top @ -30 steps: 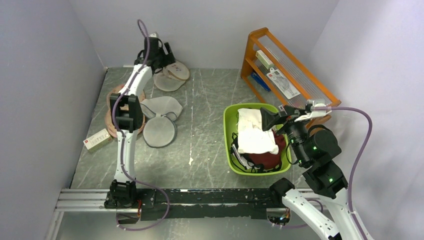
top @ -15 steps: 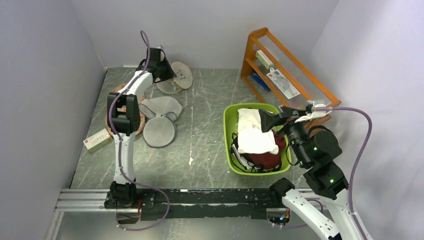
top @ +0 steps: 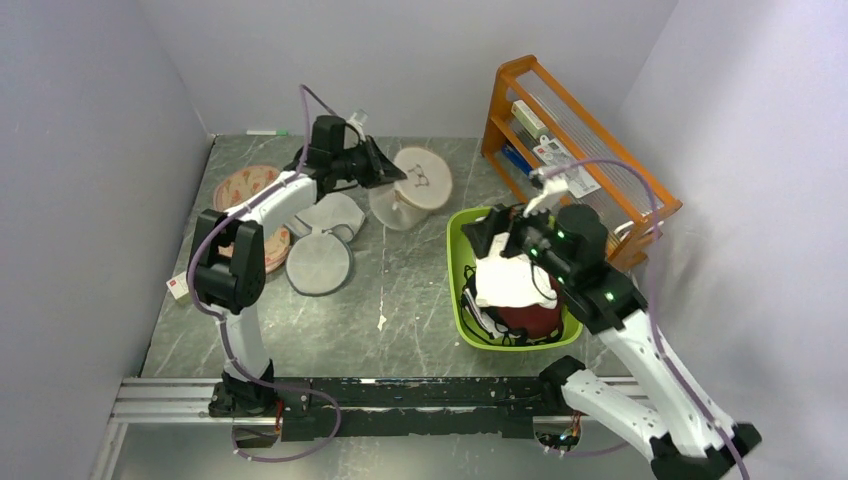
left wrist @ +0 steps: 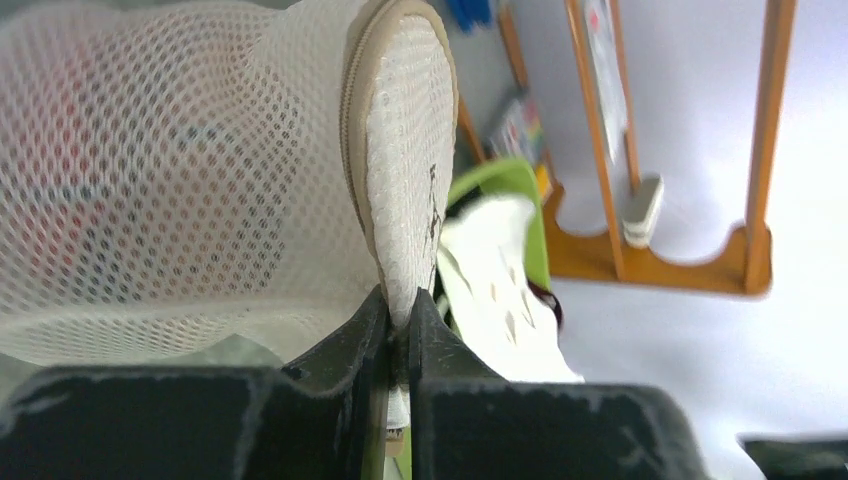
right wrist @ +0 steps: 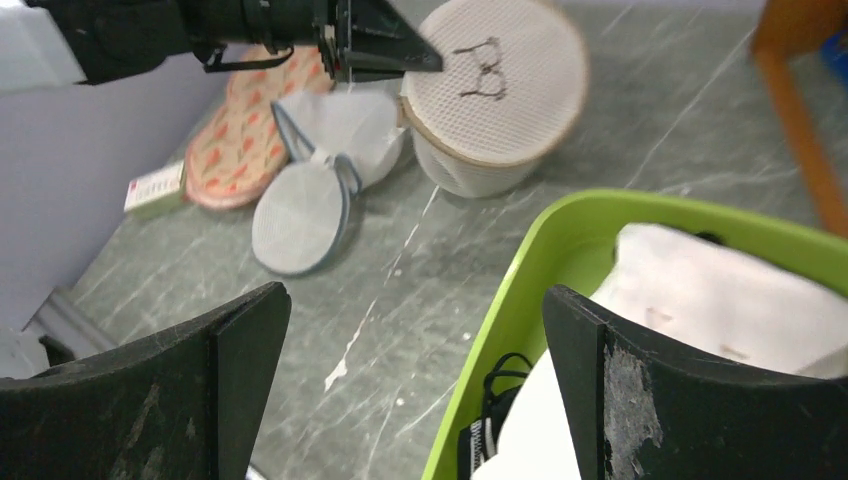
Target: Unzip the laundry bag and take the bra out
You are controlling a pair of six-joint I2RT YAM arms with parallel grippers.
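Grey marbled tabletop (top: 400, 300), twelve o'clock: the round cream mesh laundry bag (top: 421, 179) is standing tilted, red showing through. Left gripper (left wrist: 400, 312) is pinching its rim; right gripper (right wrist: 412, 295) is gaping wide.

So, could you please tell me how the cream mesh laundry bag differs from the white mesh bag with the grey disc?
The laundry bag is tilted up, its rim pinched in the left hand; the grey-disc bag lies flat on the table, with no hand on it. The laundry bag's face is cream with a dark spectacles-like mark; the grey-disc bag's face is plain grey with a darker rim. Both are round mesh bags.
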